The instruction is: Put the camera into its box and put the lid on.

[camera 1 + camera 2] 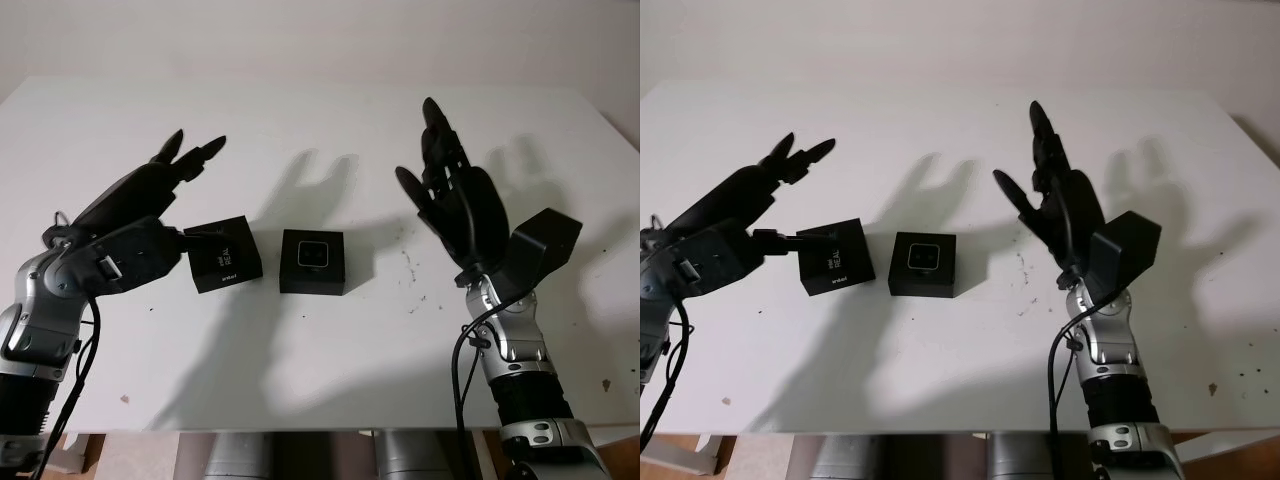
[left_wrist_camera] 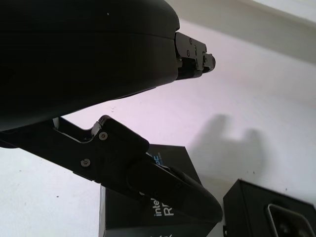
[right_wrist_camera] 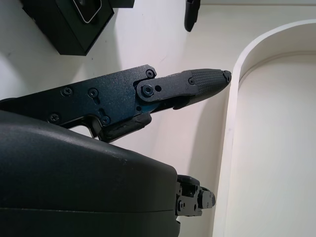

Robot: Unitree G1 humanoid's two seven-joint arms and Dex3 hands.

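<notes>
A black open box [image 1: 312, 262] stands at the table's middle with the silver-rimmed camera [image 1: 312, 254] sitting in it. Just left of it lies the black lid [image 1: 226, 254] with white lettering, slightly turned. My left hand [image 1: 186, 160] hovers open left of the lid, its fingers pointing up and to the right and its thumb [image 2: 168, 190] reaching over the lid's [image 2: 180, 159] left edge; I cannot tell whether it touches. My right hand [image 1: 436, 160] is raised, open and upright, to the right of the box, well apart from it. The right wrist view shows the box [image 3: 69, 29] off to one side.
The white table [image 1: 320, 360] spreads wide around both black pieces, with a few dark specks [image 1: 410, 265] right of the box. Its front edge runs beneath my forearms. A pale wall stands behind the far edge.
</notes>
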